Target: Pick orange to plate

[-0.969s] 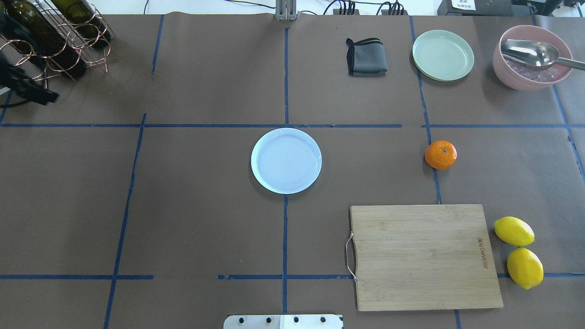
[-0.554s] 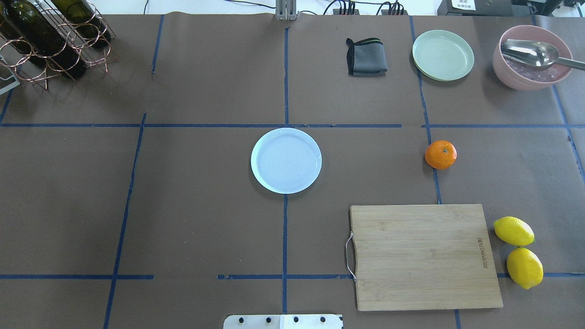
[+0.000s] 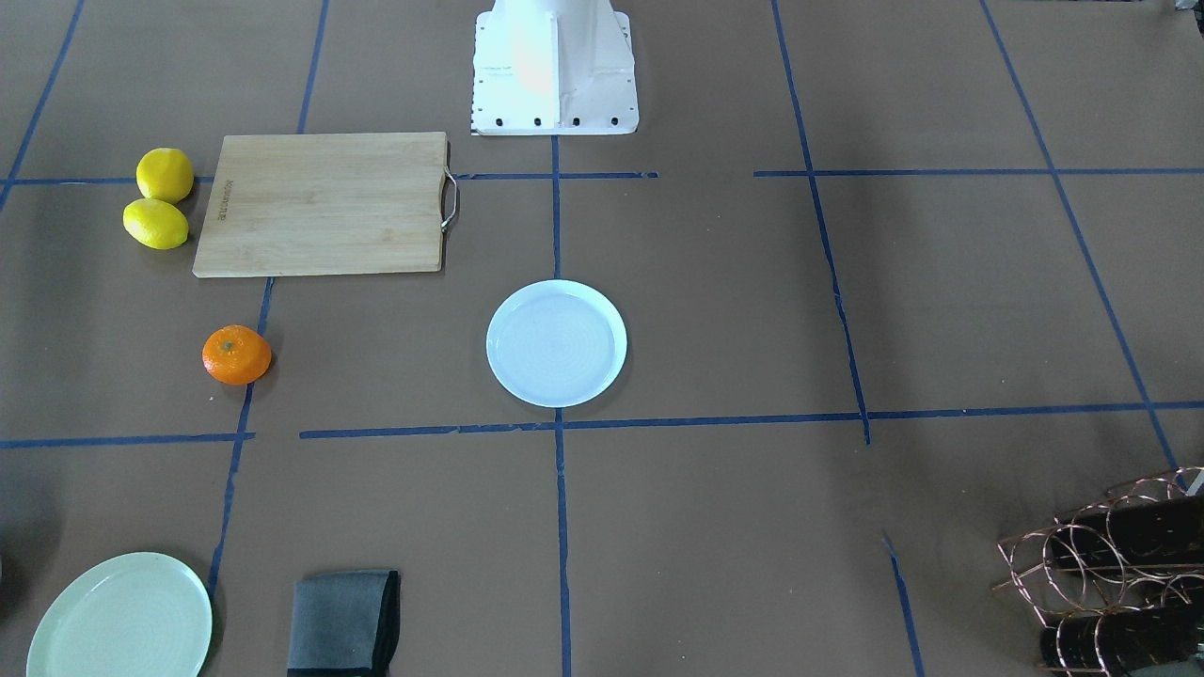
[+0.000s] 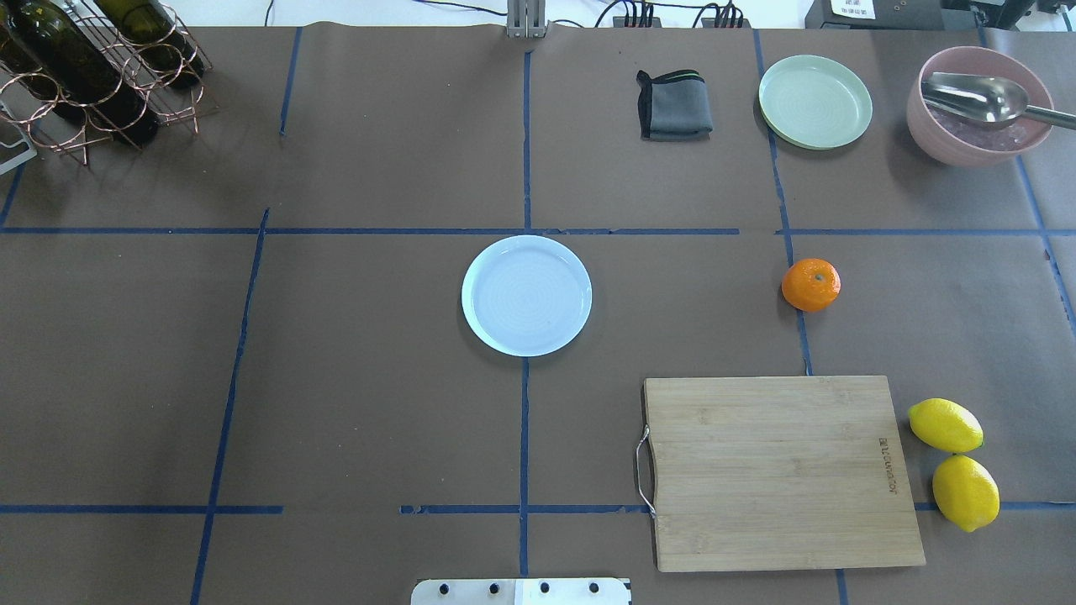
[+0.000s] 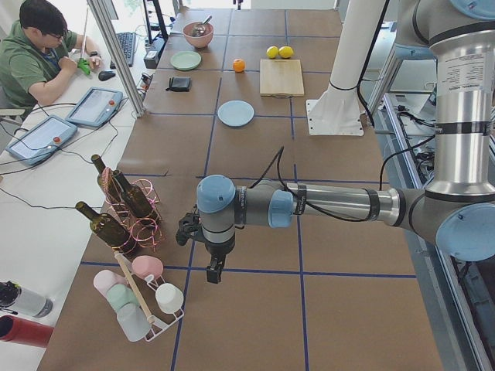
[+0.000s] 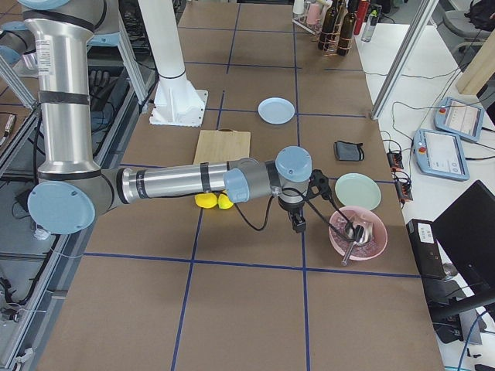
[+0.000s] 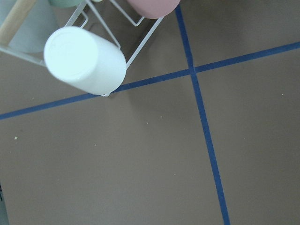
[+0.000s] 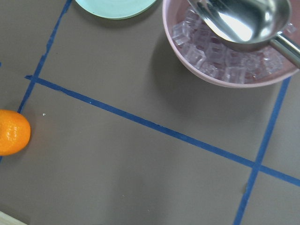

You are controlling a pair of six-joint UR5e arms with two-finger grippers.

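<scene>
I'm watching the small, slightly flattened bright orange citrus fruit (image 4: 811, 285). It is sitting untouched on the brown paper-covered table (image 4: 336, 403), glossy and evenly coloured, with its greenish stem dimple facing up and its edge lying against a blue tape line. In the right wrist camera it is showing only at the left edge, so it is lying off to one side of the right gripper (image 6: 297, 224), not beneath it. The round, pale bluish-white plate (image 4: 526, 295) is waiting bare, well apart from the fruit and farther from that gripper.

1 second ago a dark part of the left arm was poking into the overhead view beside the copper wire bottle rack (image 4: 92, 76); now it is gone. The left gripper (image 5: 212, 270) is hanging near the white wire cup stand (image 5: 143, 297), far from both task things. I'm reading that as the left arm clearing out and leaving the pick to the right arm.

Both of the 2 grippers are spread open.
</scene>
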